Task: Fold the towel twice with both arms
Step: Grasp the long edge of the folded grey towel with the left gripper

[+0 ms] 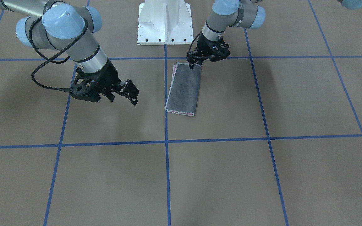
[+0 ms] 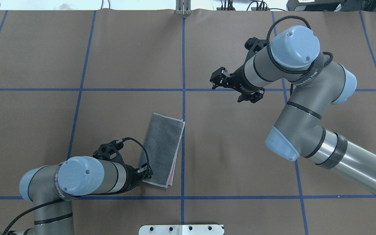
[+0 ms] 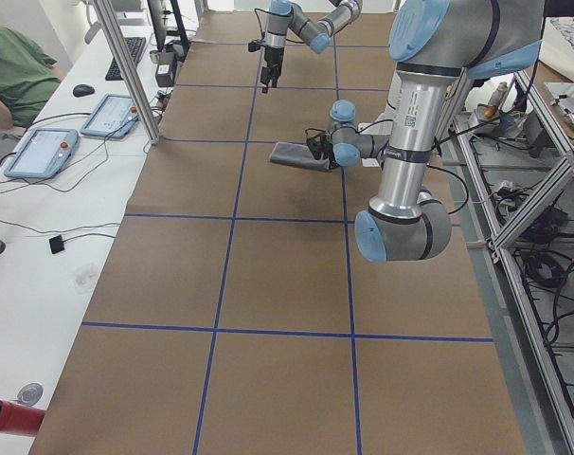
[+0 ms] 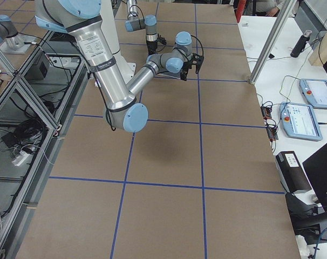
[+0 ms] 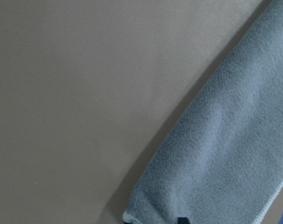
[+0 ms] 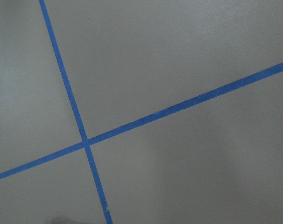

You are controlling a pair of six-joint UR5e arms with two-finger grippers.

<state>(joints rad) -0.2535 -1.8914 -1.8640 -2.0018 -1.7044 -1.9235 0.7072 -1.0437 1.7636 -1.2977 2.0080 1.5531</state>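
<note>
The towel [image 1: 184, 89] lies flat near the table's middle, folded into a long strip. Its dark grey face is up and a pink edge shows along one long side [image 2: 172, 173]. My left gripper [image 1: 192, 65] is down on the towel's end nearest the robot base, fingertips partly open at that corner [image 2: 145, 173]. The left wrist view shows the grey towel [image 5: 225, 154] close up, with one dark fingertip at the bottom edge. My right gripper [image 1: 132, 93] hovers open above bare table, well clear of the towel [image 2: 162, 150] and holding nothing [image 2: 216, 79].
The white pedestal base [image 1: 165, 22] stands just behind the towel's near end. Blue tape lines [image 6: 85, 140] grid the brown table. In the exterior left view a side desk holds tablets [image 3: 41, 152], with a seated person [image 3: 17, 66] and a metal post [image 3: 131, 71].
</note>
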